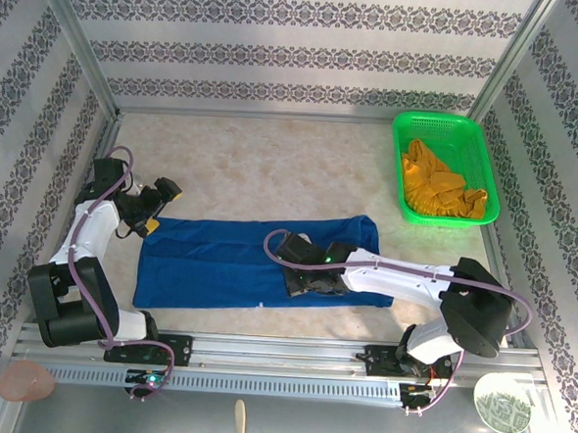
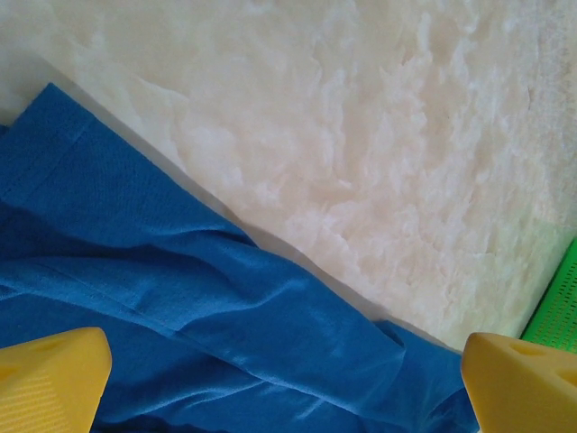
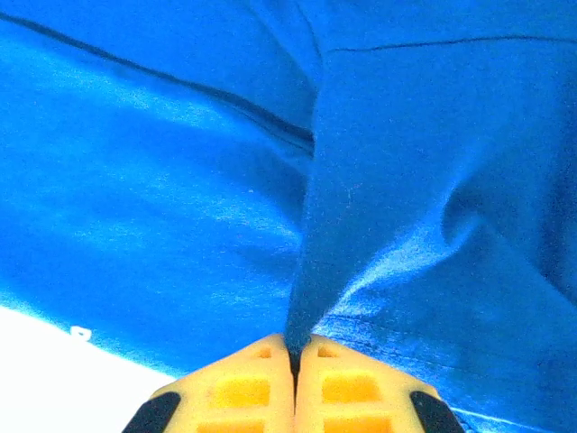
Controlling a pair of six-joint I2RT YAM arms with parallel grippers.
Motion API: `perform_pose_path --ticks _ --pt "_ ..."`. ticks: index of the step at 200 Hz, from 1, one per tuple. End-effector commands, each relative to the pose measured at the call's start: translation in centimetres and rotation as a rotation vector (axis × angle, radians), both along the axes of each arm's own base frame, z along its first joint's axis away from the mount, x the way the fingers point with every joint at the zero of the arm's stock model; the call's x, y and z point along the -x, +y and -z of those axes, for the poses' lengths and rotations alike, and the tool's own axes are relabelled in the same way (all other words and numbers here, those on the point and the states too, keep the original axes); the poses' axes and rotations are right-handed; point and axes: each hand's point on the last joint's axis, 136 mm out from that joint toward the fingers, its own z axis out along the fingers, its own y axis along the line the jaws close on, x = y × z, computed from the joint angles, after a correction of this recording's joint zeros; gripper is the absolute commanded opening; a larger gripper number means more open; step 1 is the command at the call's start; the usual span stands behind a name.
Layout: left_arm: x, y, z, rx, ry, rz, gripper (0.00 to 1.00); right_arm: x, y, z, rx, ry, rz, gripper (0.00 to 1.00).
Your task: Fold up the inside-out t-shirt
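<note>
- the inside-out t-shirt lies as a long flat band across the middle of the table; it looks already narrowed lengthwise, so i judge the step in hand to be the crosswise fold
- the right gripper has its fingers pressed together on a raised ridge of blue cloth that climbs straight into the tips; the pinch sits close to the band's near hem, roughly midway along it
- the left gripper hangs with its fingers spread wide and nothing held, slack cloth below and between them, over the band's far left corner
- next move, as i read it: let go of the pinched ridge and grip the cloth again at the band's right end, with the left fingers probably to drop and close on the corner under them after that
- edges: ahead of the left fingers the hemmed edge runs slantwise from beyond the left tip toward the right tip; just left of the right fingers the near hem gives way to bare table, and a seam crosses the cloth ahead
- room: wide bare table lies beyond the left fingers; the green basket with its mustard garment sits well apart, far right; the right arm reaches over the band's right end, and i cannot tell whether it touches
</note>
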Motion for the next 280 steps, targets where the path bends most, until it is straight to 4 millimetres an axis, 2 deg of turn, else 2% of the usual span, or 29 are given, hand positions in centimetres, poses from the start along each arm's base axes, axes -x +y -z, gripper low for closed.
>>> perform_pose_path --ticks 1,24,48,57,73,87,103,129,143,160,186,204,213,233,249,280 --pt "0.5 -0.5 0.4 0.008 0.009 0.020 1.00 0.8 0.8 -0.7 -0.025 0.027 0.013 0.00" --pt "0.6 -0.5 0.5 0.010 0.010 0.017 1.00 1.5 1.5 -0.1 -0.029 0.045 0.020 0.00" --pt "0.6 -0.5 0.6 0.009 0.011 0.015 1.00 2.6 3.1 0.7 -0.068 0.082 0.013 0.00" --pt "0.5 -0.4 0.5 0.008 0.010 0.013 1.00 3.2 3.9 0.8 -0.095 0.102 0.000 0.07" --pt "0.5 -0.4 0.4 0.007 0.009 0.012 1.00 4.0 6.1 -0.3 -0.198 0.120 -0.047 0.23" --pt "0.4 -0.4 0.4 0.008 0.010 0.011 1.00 4.0 6.2 -1.4 -0.247 0.111 -0.048 0.37" --pt "0.4 -0.4 0.2 0.010 0.007 0.011 1.00 2.8 4.0 -2.4 -0.233 0.063 -0.013 0.42" --pt "0.4 -0.4 0.0 0.012 0.002 0.007 1.00 1.0 -2.8 -2.0 -0.129 0.004 0.087 0.47" --pt "0.4 -0.4 0.1 0.010 0.002 0.010 1.00 0.3 -6.3 -1.1 -0.078 -0.003 0.147 0.46" --pt "0.3 -0.4 0.3 0.008 0.005 0.010 1.00 0.1 -9.0 0.1 -0.079 0.013 0.209 0.37" --pt "0.2 -0.2 0.7 0.000 0.020 0.015 1.00 0.5 -11.5 2.7 -0.106 0.072 0.296 0.36" --pt "0.8 0.1 1.3 -0.029 0.053 0.017 1.00 -0.5 -12.6 1.8 -0.139 0.041 0.337 0.36" --pt "1.3 0.6 1.6 -0.061 0.079 0.007 1.00 -1.6 -13.2 0.6 -0.155 -0.003 0.363 0.38" --pt "2.0 2.3 2.0 -0.170 0.116 -0.013 1.00 -4.7 -14.5 -2.0 -0.211 -0.054 0.425 0.48" --pt "2.4 3.5 2.8 -0.240 0.164 -0.012 1.00 -7.2 -15.4 -3.3 -0.225 -0.076 0.452 0.56" --pt "2.3 3.3 4.2 -0.214 0.209 -0.001 1.00 -12.1 -15.9 -4.1 -0.220 -0.081 0.455 0.60"
